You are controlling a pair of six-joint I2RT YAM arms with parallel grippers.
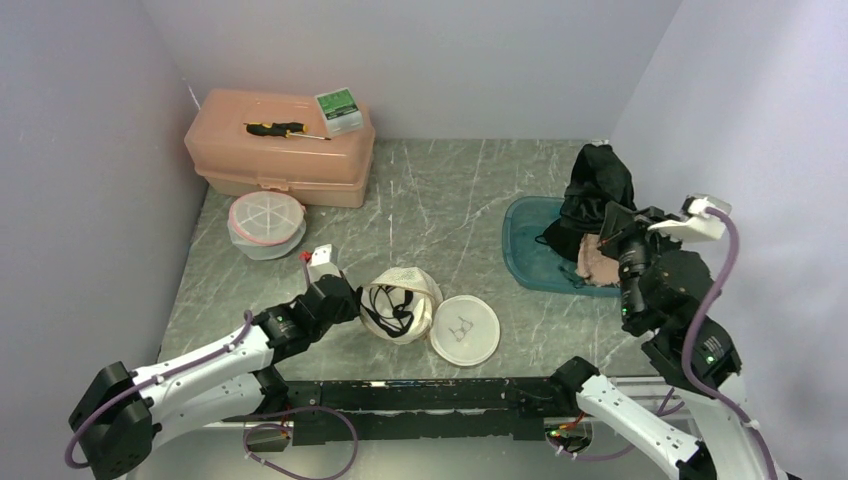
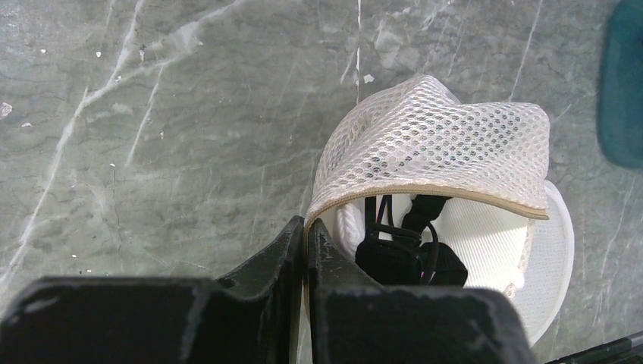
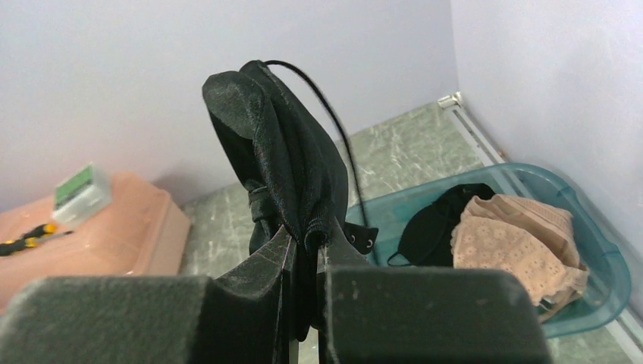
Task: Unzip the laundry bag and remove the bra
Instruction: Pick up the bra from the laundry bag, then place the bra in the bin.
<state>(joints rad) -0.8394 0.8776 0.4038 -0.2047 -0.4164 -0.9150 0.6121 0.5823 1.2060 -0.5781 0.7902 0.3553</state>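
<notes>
So the left gripper (image 2: 305, 227) is pressed together on the rim of the mesh laundry bag (image 2: 432, 144), which sits around 6 o'clock on the desk (image 1: 450, 190). I'd guess that's to keep the unzipped mouth steady. The right gripper (image 3: 307, 239) is pinching the black bra (image 3: 280, 144), held up above the teal tub (image 3: 606, 265) at 3 o'clock, probably for a drop. Count: one bag, one held bra, and two pieces in the tub, a black garment (image 3: 432, 227) and a beige garment (image 3: 515, 235). There are also dark straps (image 2: 402, 258) inside the bag.

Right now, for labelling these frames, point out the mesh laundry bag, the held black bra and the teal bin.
mesh laundry bag (image 2: 440, 144), left wrist view, mesh top.
held black bra (image 3: 292, 167), right wrist view, raised cup.
teal bin (image 1: 525, 245), top view, bare floor.
</notes>
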